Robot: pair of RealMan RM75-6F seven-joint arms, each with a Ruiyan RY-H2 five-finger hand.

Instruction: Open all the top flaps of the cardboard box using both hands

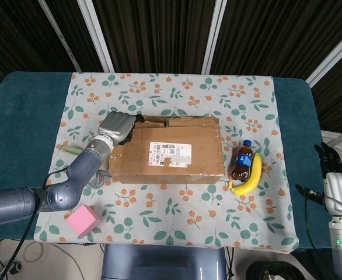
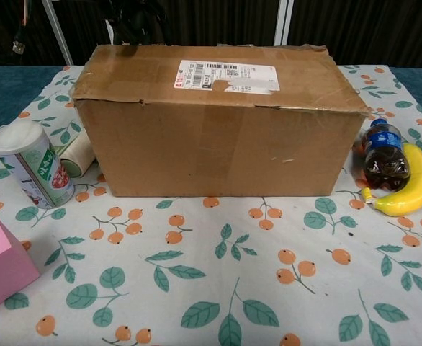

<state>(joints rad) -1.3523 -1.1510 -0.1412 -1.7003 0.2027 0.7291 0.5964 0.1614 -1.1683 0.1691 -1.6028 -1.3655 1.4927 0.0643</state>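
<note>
The brown cardboard box [image 1: 171, 153] [image 2: 218, 122] sits mid-table with a white shipping label on top; its top flaps lie flat and closed. My left hand [image 1: 117, 126] hovers over the box's far left top corner, back of the hand up, dark fingertips reaching to the far flap's edge. In the chest view only its dark fingers [image 2: 128, 20] show behind that corner, and I see nothing held in them. My right hand [image 1: 332, 166] hangs off the table's right side, fingers apart and empty, far from the box.
A white can [image 2: 31, 164] and a small roll [image 2: 78, 155] stand close to the box's left end, under my left forearm. A pink cube [image 1: 82, 220] lies front left. A cola bottle [image 1: 242, 159] and banana [image 1: 250, 178] lie right of the box.
</note>
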